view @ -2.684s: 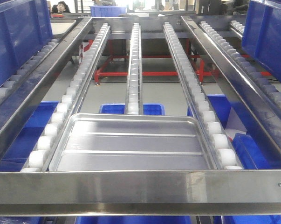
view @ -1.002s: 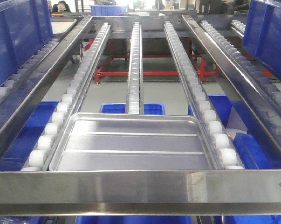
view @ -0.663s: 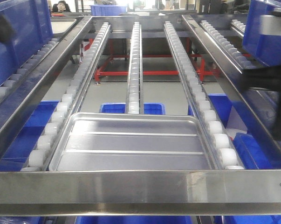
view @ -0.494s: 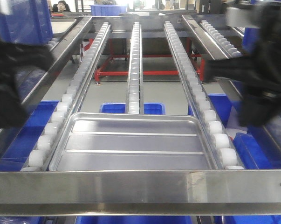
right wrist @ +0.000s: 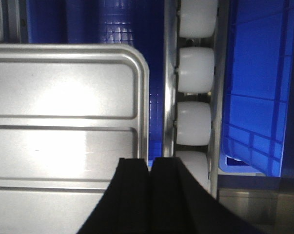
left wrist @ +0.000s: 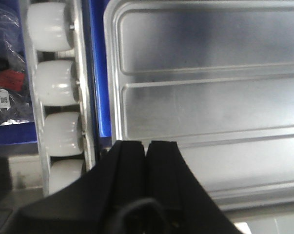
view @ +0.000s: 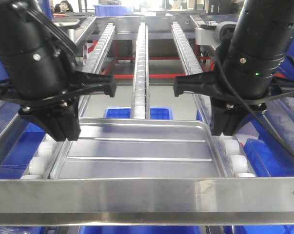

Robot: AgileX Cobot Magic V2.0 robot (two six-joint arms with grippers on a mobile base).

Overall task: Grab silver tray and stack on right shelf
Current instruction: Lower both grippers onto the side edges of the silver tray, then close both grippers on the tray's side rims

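The tray (view: 137, 151) is borne flat at the near end of the rack (view: 184, 44), just behind the front bar (view: 147, 193). It is flanked by rollers (view: 233, 147) left and right; its far edge is met by the middle row (view: 140, 73).
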